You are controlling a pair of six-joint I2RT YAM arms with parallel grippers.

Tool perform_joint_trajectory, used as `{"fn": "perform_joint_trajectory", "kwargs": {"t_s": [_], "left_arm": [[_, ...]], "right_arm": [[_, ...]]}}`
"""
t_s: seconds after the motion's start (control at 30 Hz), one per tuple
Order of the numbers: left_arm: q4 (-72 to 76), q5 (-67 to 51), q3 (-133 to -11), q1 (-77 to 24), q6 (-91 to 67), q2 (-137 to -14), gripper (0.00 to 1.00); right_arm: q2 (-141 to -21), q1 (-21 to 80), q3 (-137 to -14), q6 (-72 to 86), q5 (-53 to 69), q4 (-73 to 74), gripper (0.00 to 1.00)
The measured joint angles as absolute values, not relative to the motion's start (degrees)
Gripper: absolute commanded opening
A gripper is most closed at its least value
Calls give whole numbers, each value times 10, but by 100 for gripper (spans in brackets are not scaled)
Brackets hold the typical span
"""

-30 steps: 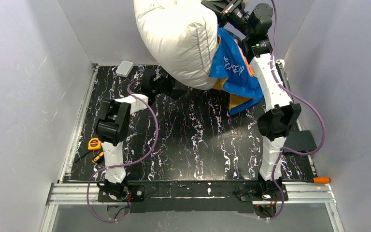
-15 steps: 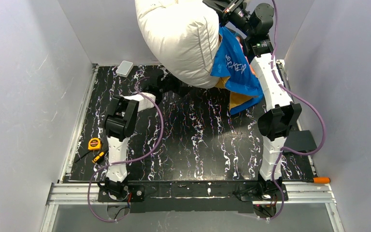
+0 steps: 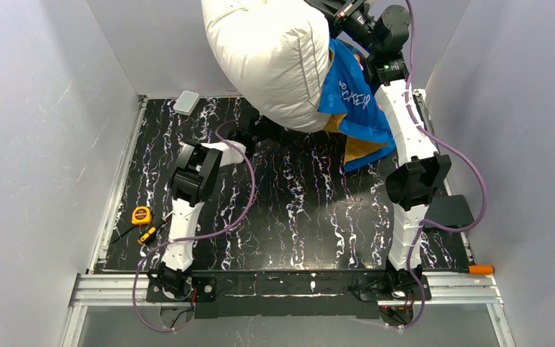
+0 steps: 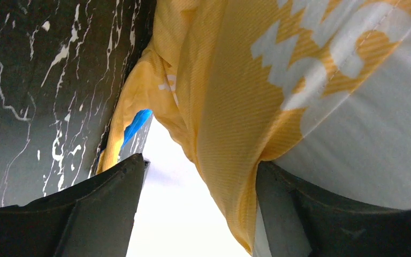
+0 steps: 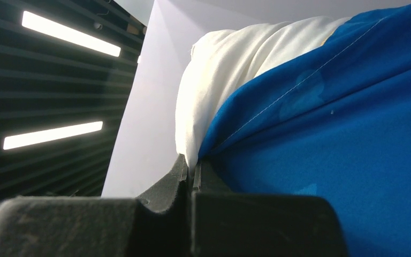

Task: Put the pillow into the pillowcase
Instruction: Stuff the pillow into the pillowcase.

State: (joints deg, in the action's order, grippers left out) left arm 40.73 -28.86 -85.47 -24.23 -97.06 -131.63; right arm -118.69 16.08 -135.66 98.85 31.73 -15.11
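Note:
The white pillow (image 3: 274,58) hangs high over the table's far edge, with the blue pillowcase (image 3: 354,101) draped down its right side. My right gripper (image 3: 336,11) is up there, shut; in its wrist view the jaws (image 5: 192,166) pinch white pillow (image 5: 230,64) fabric, with blue pillowcase (image 5: 342,150) lying against the right finger. My left gripper (image 3: 267,130) reaches under the pillow's lower end. In the left wrist view it stands open (image 4: 200,163), and a fold of the case's orange-yellow side (image 4: 230,107) hangs between the jaws against the right finger (image 4: 299,214).
A small white box (image 3: 186,102) lies at the far left corner of the black marbled table (image 3: 296,217). A yellow tape measure (image 3: 141,215) and a screwdriver (image 3: 147,235) lie at the left edge. An orange-handled tool (image 3: 480,269) and a dark pad (image 3: 452,211) sit at the right. Grey walls stand close on three sides.
My left arm has swung to the right and further in under the hanging pillow, and its jaws have narrowed a little. The right arm, pillow and pillowcase have barely shifted.

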Motion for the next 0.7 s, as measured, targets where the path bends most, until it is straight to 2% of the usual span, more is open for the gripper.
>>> {"fn": "perform_joint_trajectory", "kwargs": {"t_s": [0.1, 0.3, 0.7], "left_arm": [[411, -287, -875, -245, -975, -1328, 48], [438, -283, -867, -245, -981, -1325, 2], [453, -297, -721, -210, -954, -1222, 0]], "right_arm": [[-1188, 161, -1357, 991, 319, -152, 1], [-1190, 161, -1356, 991, 319, -152, 1], [-1191, 152, -1317, 993, 331, -185, 1]]}}
